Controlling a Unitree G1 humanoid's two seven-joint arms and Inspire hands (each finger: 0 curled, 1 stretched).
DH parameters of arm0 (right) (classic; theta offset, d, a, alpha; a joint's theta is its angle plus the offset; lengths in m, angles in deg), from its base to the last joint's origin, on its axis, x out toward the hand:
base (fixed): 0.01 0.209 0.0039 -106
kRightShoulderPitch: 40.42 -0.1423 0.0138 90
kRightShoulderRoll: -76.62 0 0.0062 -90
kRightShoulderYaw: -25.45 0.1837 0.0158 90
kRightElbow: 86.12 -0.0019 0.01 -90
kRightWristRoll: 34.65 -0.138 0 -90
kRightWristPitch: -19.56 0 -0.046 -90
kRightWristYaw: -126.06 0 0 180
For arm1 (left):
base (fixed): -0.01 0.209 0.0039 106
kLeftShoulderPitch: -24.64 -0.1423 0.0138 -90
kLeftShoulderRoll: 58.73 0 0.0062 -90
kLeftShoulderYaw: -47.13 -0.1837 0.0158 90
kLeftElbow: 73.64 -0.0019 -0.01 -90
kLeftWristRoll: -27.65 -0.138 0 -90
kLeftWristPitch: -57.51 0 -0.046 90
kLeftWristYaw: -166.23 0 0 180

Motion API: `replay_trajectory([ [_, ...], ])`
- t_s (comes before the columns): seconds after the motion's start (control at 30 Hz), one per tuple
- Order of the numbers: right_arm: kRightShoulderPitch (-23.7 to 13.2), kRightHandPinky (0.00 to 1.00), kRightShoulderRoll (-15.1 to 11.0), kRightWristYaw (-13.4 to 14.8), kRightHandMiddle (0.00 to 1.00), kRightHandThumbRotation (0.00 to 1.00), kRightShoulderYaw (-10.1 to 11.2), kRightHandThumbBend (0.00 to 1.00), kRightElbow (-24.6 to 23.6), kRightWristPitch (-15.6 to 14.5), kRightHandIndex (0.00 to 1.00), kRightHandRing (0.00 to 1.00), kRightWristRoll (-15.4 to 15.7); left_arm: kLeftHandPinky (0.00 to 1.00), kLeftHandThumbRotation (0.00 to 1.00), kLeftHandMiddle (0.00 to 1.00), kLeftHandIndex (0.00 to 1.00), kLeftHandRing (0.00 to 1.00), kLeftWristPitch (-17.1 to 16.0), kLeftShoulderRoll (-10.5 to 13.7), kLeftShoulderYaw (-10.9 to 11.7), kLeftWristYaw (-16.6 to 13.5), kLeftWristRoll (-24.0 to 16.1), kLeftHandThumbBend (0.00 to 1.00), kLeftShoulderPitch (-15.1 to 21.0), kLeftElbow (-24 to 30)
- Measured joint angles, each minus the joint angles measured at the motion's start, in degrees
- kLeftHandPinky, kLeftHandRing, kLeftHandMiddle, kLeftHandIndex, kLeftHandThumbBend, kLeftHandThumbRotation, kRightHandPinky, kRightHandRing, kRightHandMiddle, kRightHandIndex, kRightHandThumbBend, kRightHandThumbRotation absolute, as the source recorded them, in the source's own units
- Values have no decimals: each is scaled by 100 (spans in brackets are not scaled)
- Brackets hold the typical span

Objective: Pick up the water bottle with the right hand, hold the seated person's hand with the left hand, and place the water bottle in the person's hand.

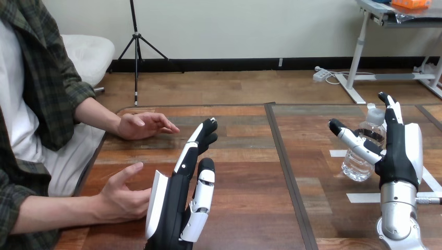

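- Head view, nearest: the robot's left hand (180, 203) rises from the bottom edge with its fingers straight and released, gripping nothing. The person's nearer hand (122, 197) lies just beside its white back shell, thumb raised. Whether the two touch is hard to tell.
- At the right, the right hand (398, 156) stands upright and unclenched, its thumb reaching across the front of the water bottle (359, 164) but not yet closed on it.
- The water bottle stands upright on the right part of the desk (245, 172), just beside the right palm, near white tape strips (365, 197).
- Farther off at the left, the person's farther hand (142, 125) sits low near the desk's edge, well apart from both robot hands.
- The step in hand looks like grasping the bottle. The fingers should wrap its middle evenly before any lift, since thin clear plastic may slip or buckle.
- The right hand covers part of the bottle, so any contact between them is unclear. The bottom edge cuts off the left forearm.
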Motion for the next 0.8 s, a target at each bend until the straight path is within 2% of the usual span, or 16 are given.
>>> replay_trajectory([
  [0.4, -5, 100, -6, 8, 98, 46, -64, 93, 23, -154, 95, 100, 25, 85, 100, 89, 89, 86, 0, 0, 12, 2, -3, 3, 0, 0],
  [0.8, -8, 100, -9, -38, 99, 40, -58, 87, 108, -289, 96, 100, -29, 85, 100, 89, 89, 86, 0, 0, 18, 3, -2, 2, 0, 0],
])
